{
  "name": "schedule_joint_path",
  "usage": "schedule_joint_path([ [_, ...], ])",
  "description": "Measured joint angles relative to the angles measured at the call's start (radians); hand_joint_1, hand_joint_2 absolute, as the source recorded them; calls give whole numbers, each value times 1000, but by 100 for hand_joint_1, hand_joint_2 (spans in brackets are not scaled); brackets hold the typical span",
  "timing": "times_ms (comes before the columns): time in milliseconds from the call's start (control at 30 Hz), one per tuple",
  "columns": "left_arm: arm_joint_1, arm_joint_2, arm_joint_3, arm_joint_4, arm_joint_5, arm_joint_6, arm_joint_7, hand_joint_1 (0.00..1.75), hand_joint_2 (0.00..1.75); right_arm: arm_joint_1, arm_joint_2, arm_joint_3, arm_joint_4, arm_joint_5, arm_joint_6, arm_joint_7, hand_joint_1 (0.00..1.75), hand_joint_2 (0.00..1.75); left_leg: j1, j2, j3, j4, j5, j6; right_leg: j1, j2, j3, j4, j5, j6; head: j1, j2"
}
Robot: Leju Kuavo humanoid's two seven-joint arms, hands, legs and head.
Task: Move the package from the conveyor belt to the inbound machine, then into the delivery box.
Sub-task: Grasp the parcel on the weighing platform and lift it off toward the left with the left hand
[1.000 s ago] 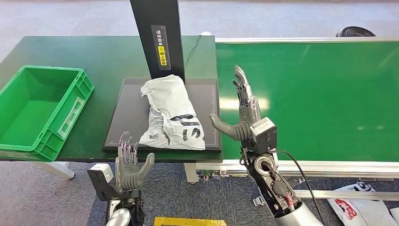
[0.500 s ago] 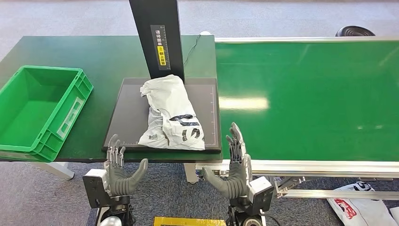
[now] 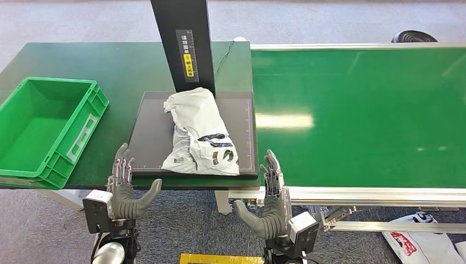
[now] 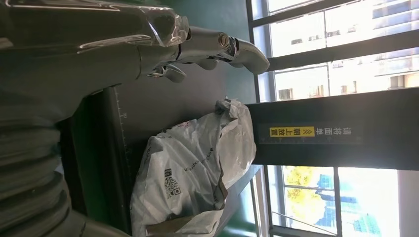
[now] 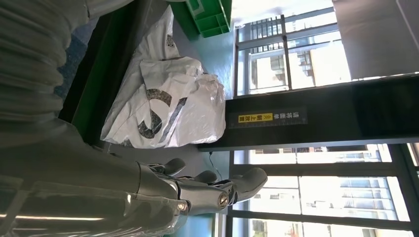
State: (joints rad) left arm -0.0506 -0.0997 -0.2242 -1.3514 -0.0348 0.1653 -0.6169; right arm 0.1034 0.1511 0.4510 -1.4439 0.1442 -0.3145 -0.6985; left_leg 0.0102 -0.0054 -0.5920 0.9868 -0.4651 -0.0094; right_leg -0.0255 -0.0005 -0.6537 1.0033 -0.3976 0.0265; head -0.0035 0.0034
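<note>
A crumpled white plastic package (image 3: 200, 132) with black print lies on the black pad of the inbound machine (image 3: 147, 132), in front of its dark upright column (image 3: 184, 44). The package (image 4: 192, 168) also fills the middle of the left wrist view, and the package (image 5: 165, 108) is in the right wrist view too. My left hand (image 3: 127, 190) is open, held below the table's front edge, left of the pad. My right hand (image 3: 269, 206) is open, low in front of the conveyor belt (image 3: 362, 110), right of the package. Neither hand touches it.
A green delivery box (image 3: 46, 129) stands at the left end of the green table (image 3: 110, 66). Another white bag (image 3: 420, 239) lies on the floor at the lower right. A yellow object (image 3: 220, 258) sits at the bottom edge between my arms.
My right hand has drawn back from above the belt's near corner down to below the table edge. My left hand has shifted slightly left. The package has stayed on the pad.
</note>
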Motion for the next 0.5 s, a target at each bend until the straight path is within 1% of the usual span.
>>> schedule_joint_path([
  [100,-34,27,-8,9,-53,2,15,0,175,0,0,-2,0,14,19,0,0,175,0,0,0,0,0,0,0,0,0,0,0,0,0,0],
  [267,-136,100,-33,29,-207,-23,92,0,175,-1,0,-6,0,26,37,0,0,175,0,0,0,0,1,0,0,0,0,0,1,-1,0,0],
  [333,-171,123,-36,39,-228,-30,104,0,175,-1,0,-7,0,25,37,0,0,175,0,1,0,0,1,0,0,0,0,0,1,-1,0,0],
  [433,-202,144,-40,52,-240,-37,111,0,175,-1,0,-8,0,24,37,0,0,175,0,2,1,0,1,0,0,0,0,0,1,-1,0,0],
  [500,-231,165,-53,68,-269,-65,128,0,175,-1,0,-8,0,17,36,0,0,175,0,1,1,0,1,0,0,0,0,0,1,-1,0,0],
])
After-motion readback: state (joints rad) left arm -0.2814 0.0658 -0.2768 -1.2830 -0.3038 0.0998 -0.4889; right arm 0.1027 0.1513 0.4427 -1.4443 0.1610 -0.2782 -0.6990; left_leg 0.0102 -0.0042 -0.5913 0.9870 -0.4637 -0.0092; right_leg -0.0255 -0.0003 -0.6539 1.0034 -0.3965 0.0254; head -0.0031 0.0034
